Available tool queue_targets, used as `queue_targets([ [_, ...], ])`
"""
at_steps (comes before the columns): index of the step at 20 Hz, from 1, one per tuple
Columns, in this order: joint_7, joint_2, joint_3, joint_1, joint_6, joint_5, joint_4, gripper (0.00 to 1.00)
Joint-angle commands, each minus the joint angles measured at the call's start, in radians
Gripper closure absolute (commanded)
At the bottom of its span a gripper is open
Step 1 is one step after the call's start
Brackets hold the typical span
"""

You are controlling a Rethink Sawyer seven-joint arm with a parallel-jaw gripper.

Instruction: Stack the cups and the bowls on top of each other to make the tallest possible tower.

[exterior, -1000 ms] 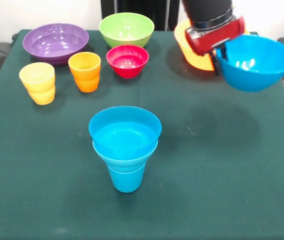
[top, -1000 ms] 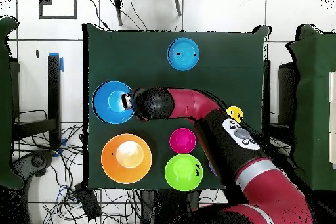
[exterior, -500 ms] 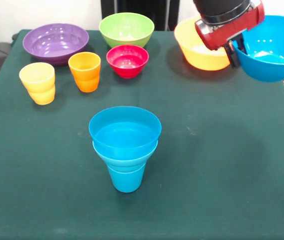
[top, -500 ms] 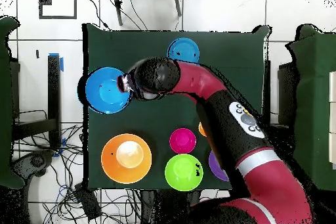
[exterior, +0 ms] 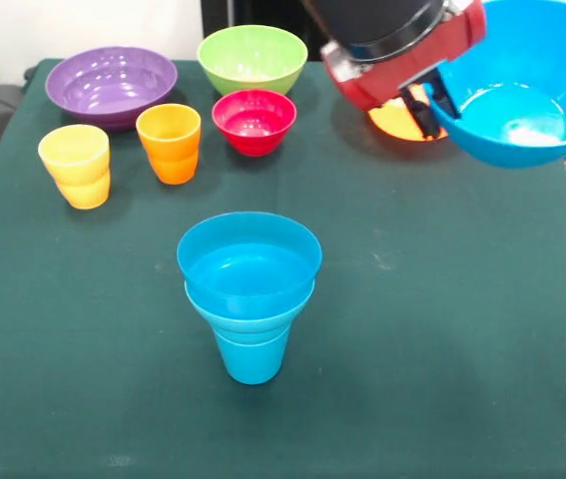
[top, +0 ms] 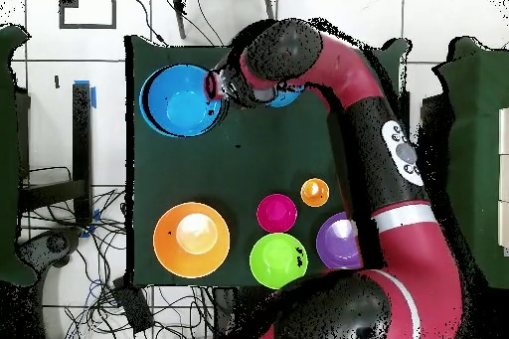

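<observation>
While the big blue bowl [exterior: 522,95] hangs in the air at the upper right of the front view, the gripper [exterior: 432,105] is clamped onto its left rim, black fingers pinching the wall, and the bowl tips a little toward the camera so its pale inside shows. Just behind the red wrist a sliver of the yellow-orange bowl [exterior: 397,120] peeks out on the green table [exterior: 442,329]. Centre frame, lower down, stands the tower [exterior: 250,294]: a blue cup at the base with two blue bowls nested in its mouth, upright, well apart from the lifted bowl. Along the top left sit the purple bowl [exterior: 111,85], the green bowl [exterior: 253,58] and, just in front of it, the red bowl [exterior: 254,121]. The yellow cup [exterior: 75,165] and orange cup [exterior: 170,143] stand side by side at the left, near but not touching.

Over to the overhead view: the big blue bowl [top: 180,101] shows at the upper left of the table, with the gripper [top: 213,86] at its right rim and the red arm [top: 368,106] sweeping up from the bottom right. The arm covers most of the tower here. Lower down lie the yellow-orange bowl [top: 192,240], red bowl [top: 276,213], green bowl [top: 277,260], purple bowl [top: 340,242] and orange cup [top: 314,192].
</observation>
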Motion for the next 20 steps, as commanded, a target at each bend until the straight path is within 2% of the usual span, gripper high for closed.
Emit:
queue_targets([
  [1,-0.056,0.113,0.035,0.039,0.244,0.009,-0.324,1.00],
  [4,-0.034,0.099,0.046,0.039,0.292,0.024,-0.331,1.00],
  [9,-0.030,0.012,0.056,0.005,0.283,0.063,-0.227,1.00],
  [11,-0.024,-0.001,0.052,0.002,0.299,0.065,-0.234,1.00],
  [15,-0.077,0.036,0.058,0.014,0.368,0.026,-0.347,1.00],
  [20,-0.172,0.124,0.080,0.042,0.485,-0.063,-0.565,1.00],
])
